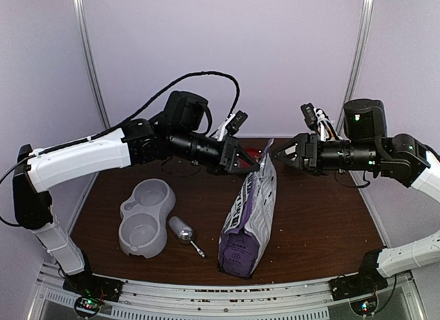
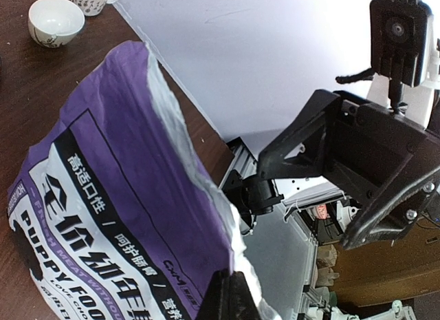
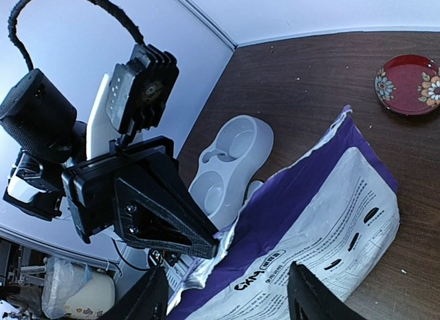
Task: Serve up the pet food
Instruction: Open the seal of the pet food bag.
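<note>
Top view: the left gripper (image 1: pixel 251 164) is clamped on the top corner of the upright bag (image 1: pixel 247 217). The right gripper (image 1: pixel 276 155) hangs just right of it, jaws spread, holding nothing. A grey bowl (image 1: pixel 144 217) and a scoop (image 1: pixel 184 232) sit near left. The red plate (image 3: pixel 410 84), mostly blocked from above, shows whole on the right wrist view, far behind the bag. Only the left wrist catches a white cup (image 2: pixel 55 20). Kibble is not visible anywhere, and the bag's inside is hidden. The print reads "PUPPY FOO", cut off at the edge, plus "GXM" and Chinese characters.
</note>
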